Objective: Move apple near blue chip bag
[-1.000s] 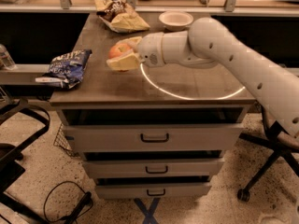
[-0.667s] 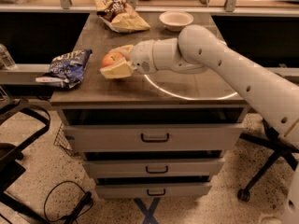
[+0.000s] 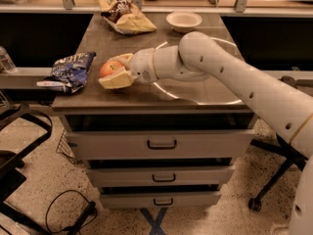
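Note:
The red-orange apple (image 3: 110, 68) sits between the pale fingers of my gripper (image 3: 115, 70), low over the brown cabinet top (image 3: 146, 94) near its left front. The gripper is opening around the apple, one finger (image 3: 123, 58) behind it and one finger (image 3: 116, 81) in front. The dark-blue chip bag (image 3: 71, 70) with white lettering lies at the cabinet's left edge, hanging partly over it, a short gap left of the apple. My white arm (image 3: 230, 77) reaches in from the right.
A yellow-and-brown snack bag (image 3: 125, 17) lies at the back left and a white bowl (image 3: 183, 20) at the back middle. Drawers (image 3: 161, 144) are below the top. A chair base (image 3: 14, 155) stands left, another (image 3: 274, 180) right. A cable (image 3: 68, 214) lies on the floor.
My gripper has carried the apple leftward and toward the front of the cabinet top, closing most of the gap to the blue chip bag. The bag has not moved.

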{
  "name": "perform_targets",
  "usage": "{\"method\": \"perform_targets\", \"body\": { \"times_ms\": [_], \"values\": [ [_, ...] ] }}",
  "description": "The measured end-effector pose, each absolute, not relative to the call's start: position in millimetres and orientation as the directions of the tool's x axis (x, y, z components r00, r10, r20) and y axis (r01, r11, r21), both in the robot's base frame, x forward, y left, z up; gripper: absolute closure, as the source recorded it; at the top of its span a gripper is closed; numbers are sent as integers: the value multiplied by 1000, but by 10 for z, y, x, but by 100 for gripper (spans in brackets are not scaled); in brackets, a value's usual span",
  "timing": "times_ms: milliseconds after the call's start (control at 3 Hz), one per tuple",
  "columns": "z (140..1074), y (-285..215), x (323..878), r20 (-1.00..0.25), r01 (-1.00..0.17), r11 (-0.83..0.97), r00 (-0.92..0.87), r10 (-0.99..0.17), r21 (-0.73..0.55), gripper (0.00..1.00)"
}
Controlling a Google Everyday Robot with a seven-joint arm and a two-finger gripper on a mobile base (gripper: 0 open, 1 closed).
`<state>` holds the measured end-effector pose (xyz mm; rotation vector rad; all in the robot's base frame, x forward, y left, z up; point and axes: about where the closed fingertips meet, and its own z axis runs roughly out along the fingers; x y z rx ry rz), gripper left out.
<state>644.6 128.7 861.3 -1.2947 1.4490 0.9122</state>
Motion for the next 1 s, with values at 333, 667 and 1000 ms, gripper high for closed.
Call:
{"method": "perform_targets", "body": {
  "times_ms": [333, 667, 1000],
  "values": [
    [8610, 1313, 6436, -962, -986, 155, 18, -272, -62, 51],
    [8608, 1339, 6425, -962, -987, 150, 18, -272, -61, 28],
    [8606, 1364, 6415, -962, -987, 146, 19, -271, -61, 5]
  ]
}}
